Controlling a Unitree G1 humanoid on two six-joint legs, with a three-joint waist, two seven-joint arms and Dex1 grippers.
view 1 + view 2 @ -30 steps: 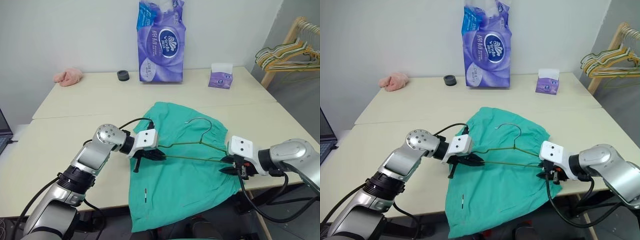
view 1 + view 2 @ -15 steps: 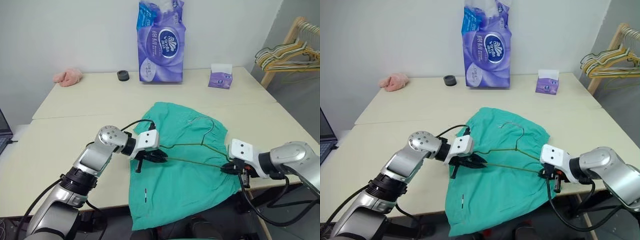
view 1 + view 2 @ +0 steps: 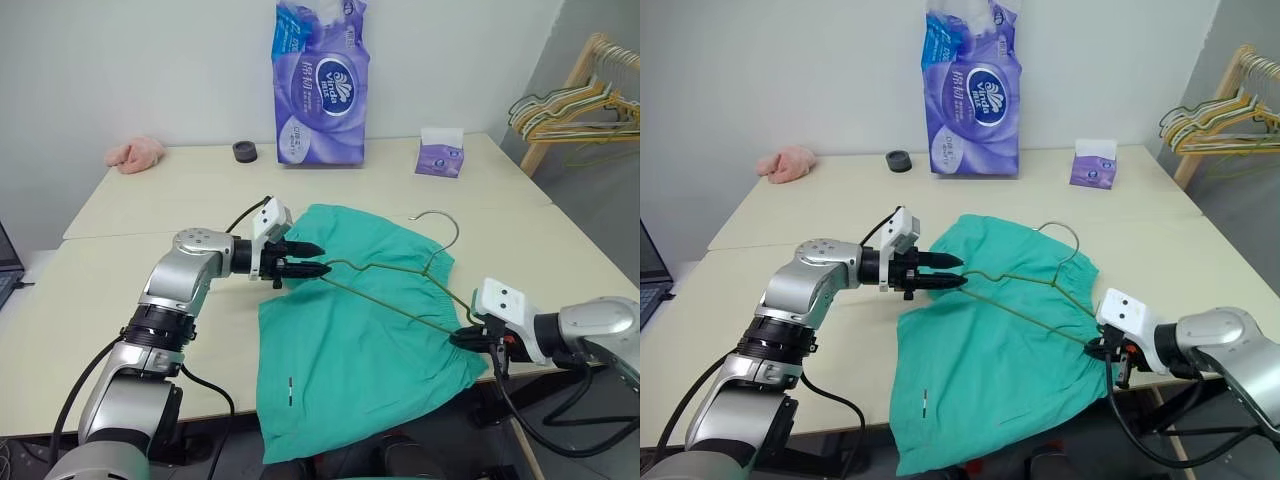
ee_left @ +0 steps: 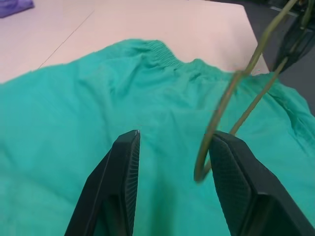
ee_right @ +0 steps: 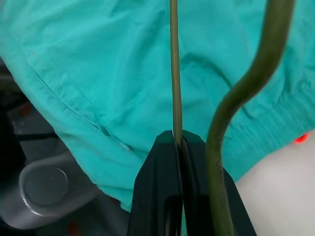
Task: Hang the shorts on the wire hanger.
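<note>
thin olive wire hanger (image 3: 400, 290) (hook up) over teal shorts (image 3: 360, 350); right gripper (image 3: 466, 338) pinches it, left gripper (image 3: 318, 270) parted.

You see matt, creased teal cloth on the shorts (image 3: 365, 320) and thin, smooth olive wire on the wire hanger (image 3: 400, 300). The fingers (image 4: 125, 182) carry black textured pads. The table (image 3: 150, 250) top is smooth, matt beige.
</note>
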